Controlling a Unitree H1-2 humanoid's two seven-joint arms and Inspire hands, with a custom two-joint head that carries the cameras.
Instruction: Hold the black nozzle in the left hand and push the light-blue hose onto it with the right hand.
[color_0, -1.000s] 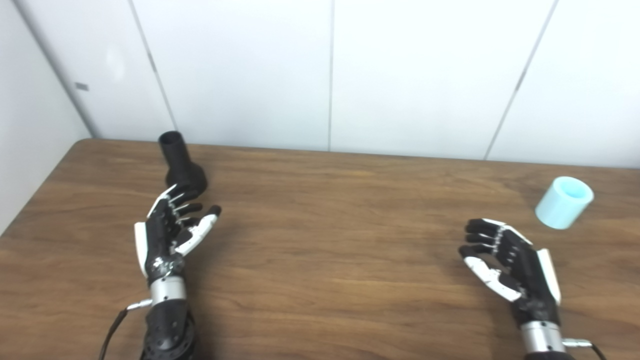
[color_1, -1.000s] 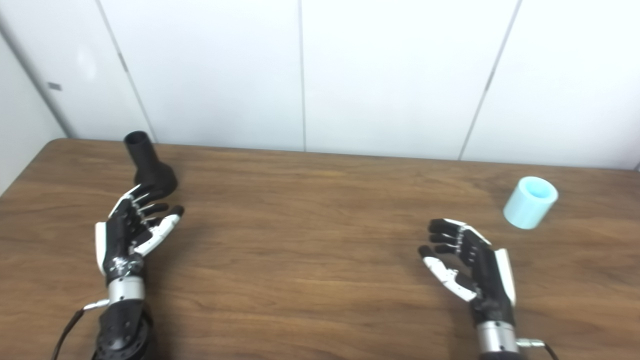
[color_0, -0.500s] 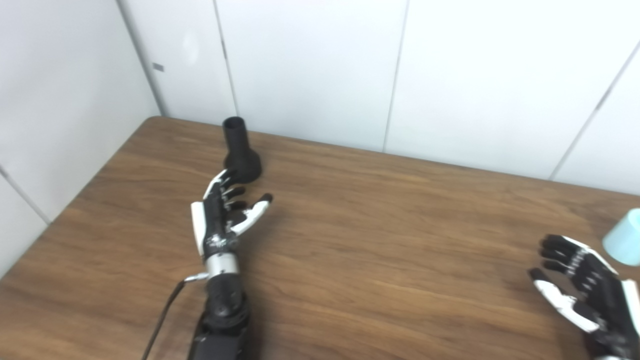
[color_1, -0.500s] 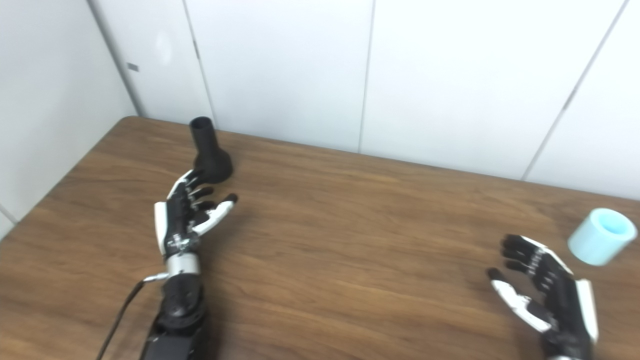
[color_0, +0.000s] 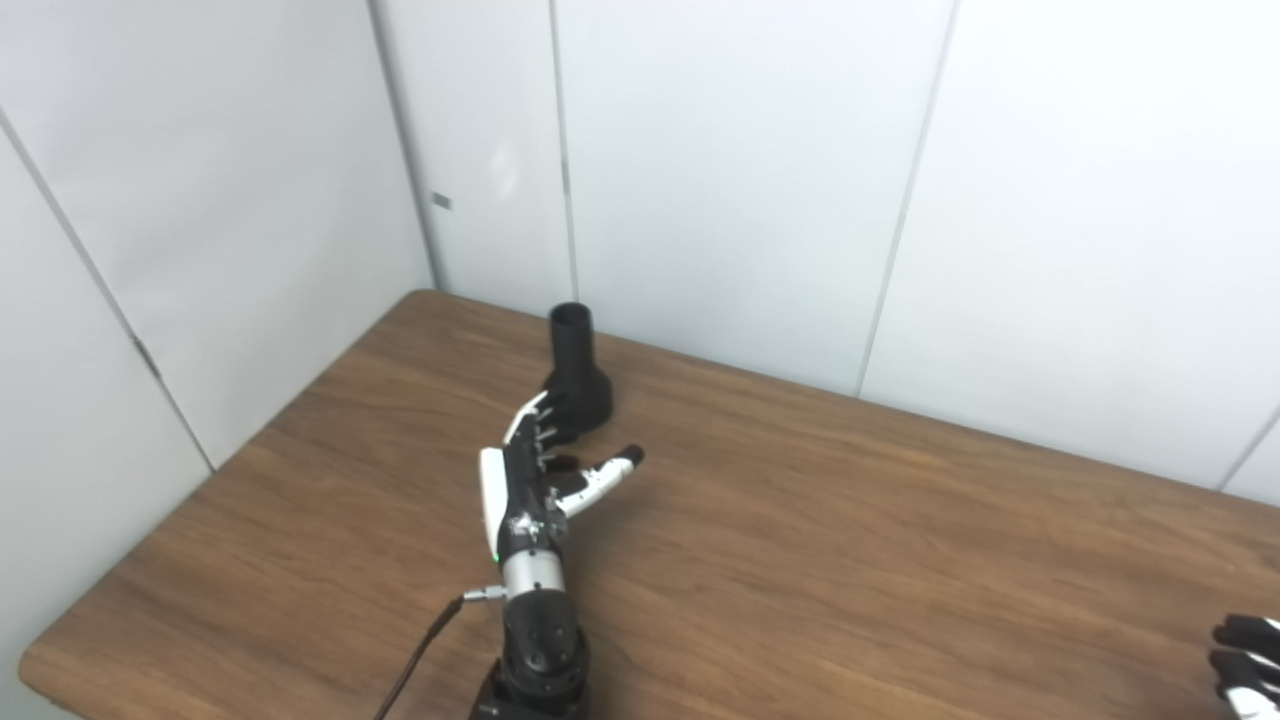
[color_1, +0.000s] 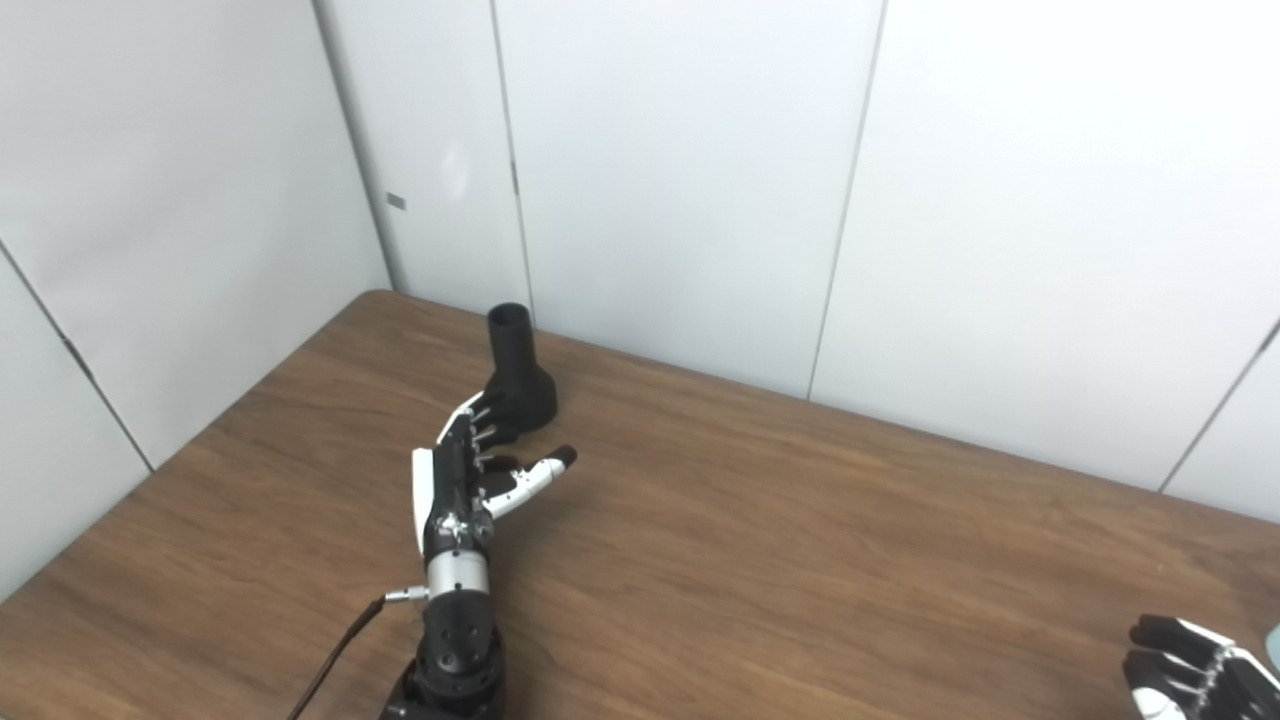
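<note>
Reaching — left hand spread wide, just short of black nozzle | right hand cropped — state unclear

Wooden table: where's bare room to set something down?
Wide bare wooden table between the left robot hand and the right robot hand; also the near-left corner. Crowded only far left, where the black funnel-shaped nozzle stands at the fingertips.

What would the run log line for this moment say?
phase: reaching | left hand: open, fingertips by black nozzle base | nozzle: upright on table | right hand: at frame edge, empty | hose: sliver visible at right edge
</note>
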